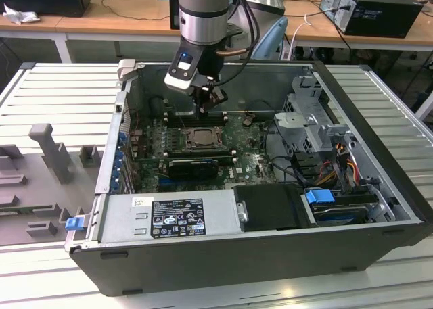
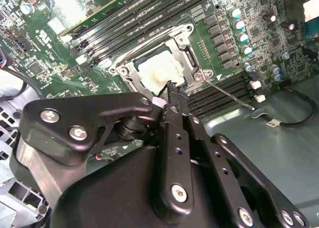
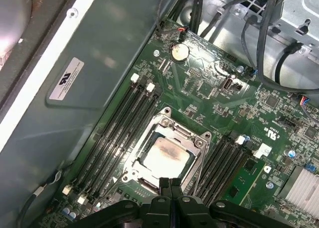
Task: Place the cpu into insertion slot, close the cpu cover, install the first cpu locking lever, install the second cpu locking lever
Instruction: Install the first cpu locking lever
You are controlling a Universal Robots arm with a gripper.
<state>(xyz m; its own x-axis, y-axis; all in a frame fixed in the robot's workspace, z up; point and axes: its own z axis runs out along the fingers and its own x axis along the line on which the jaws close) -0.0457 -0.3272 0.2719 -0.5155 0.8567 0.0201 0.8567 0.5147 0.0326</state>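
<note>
The cpu [image 3: 167,157], its metal top pale and smudged, lies in the insertion slot [image 1: 201,138] on the green board. The cpu cover [image 3: 198,138] lies flat around it as a metal frame and also shows in the second wrist view [image 2: 185,37]. A thin locking lever [image 2: 230,94] sticks out from one corner of the socket, away from the frame. My gripper [image 1: 207,108] hangs just above the socket's edge. Its black fingertips [image 3: 170,183] are pressed together with nothing between them, and they reach the frame's rim in the second wrist view [image 2: 172,91].
Long black memory slots [image 3: 115,133] run on both sides of the socket. A black graphics card [image 1: 193,165] lies in front of it, and a power supply [image 1: 169,218] stands nearer. Cables and a drive cage [image 1: 314,123] fill the exterior view's right. The case walls [image 1: 223,76] enclose everything.
</note>
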